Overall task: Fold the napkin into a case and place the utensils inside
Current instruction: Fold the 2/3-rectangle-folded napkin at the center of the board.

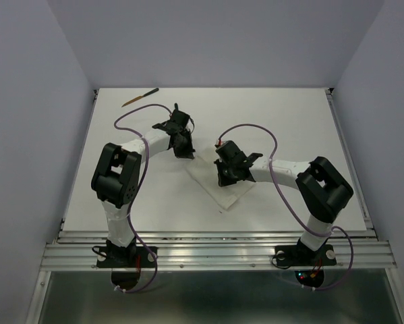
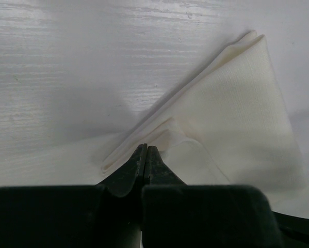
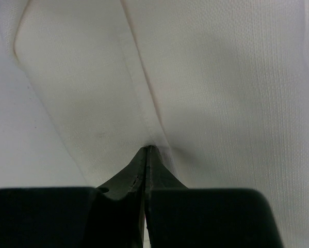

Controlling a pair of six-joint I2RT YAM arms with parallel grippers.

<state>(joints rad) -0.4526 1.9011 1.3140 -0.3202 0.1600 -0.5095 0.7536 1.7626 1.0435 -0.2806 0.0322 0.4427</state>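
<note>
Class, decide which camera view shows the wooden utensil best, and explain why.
The top external view: the utensil lies alone near the table's far left corner. Both wrist views miss it, showing the napkin instead.

matt woven cloth napkin (image 3: pixel 221 77)

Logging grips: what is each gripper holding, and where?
Left gripper holds nothing, just above the napkin at a folded edge; right gripper pinches it along a fold.

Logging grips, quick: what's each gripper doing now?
Left gripper: closed, empty, just above the soft white cloth napkin.
Right gripper: closed, pinching the same napkin.
</note>
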